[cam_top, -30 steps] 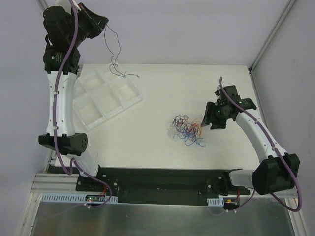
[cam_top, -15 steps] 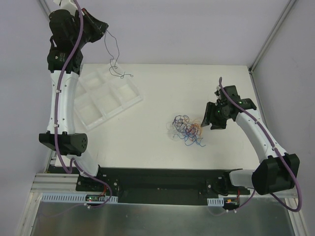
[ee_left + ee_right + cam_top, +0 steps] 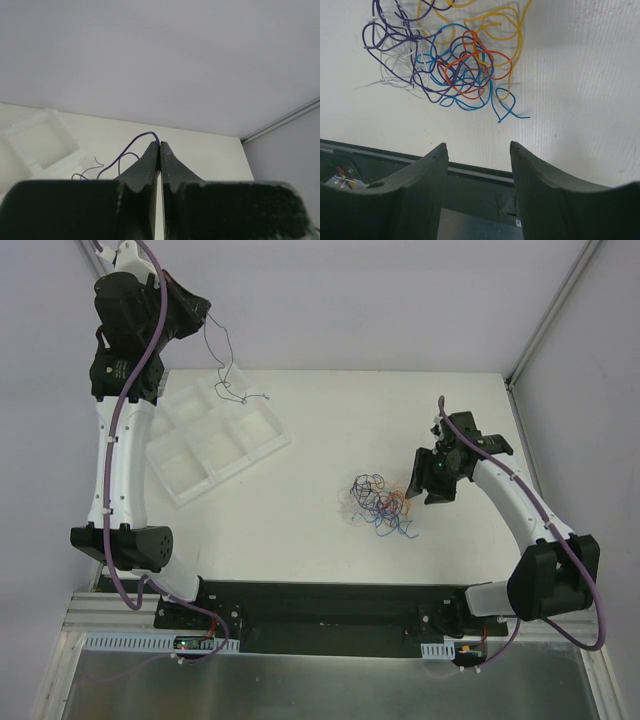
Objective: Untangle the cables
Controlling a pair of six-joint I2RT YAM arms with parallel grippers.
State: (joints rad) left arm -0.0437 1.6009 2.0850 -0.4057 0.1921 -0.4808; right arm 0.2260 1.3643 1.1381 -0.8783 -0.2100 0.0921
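The light is bright, even and diffuse — the white table (image 3: 330,430) looks evenly lit across its whole top. Shadows are soft and pale, lying close beside the cables (image 3: 455,60). The overhead view is sharp throughout. In the wrist views the left gripper (image 3: 159,146) and right gripper (image 3: 477,145) show dark, nearly featureless and slightly blurred — the surfaces beyond them are crisp.

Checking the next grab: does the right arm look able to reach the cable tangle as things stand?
Probably yes: the right gripper is open beside the cable tangle, with only bare table between them.
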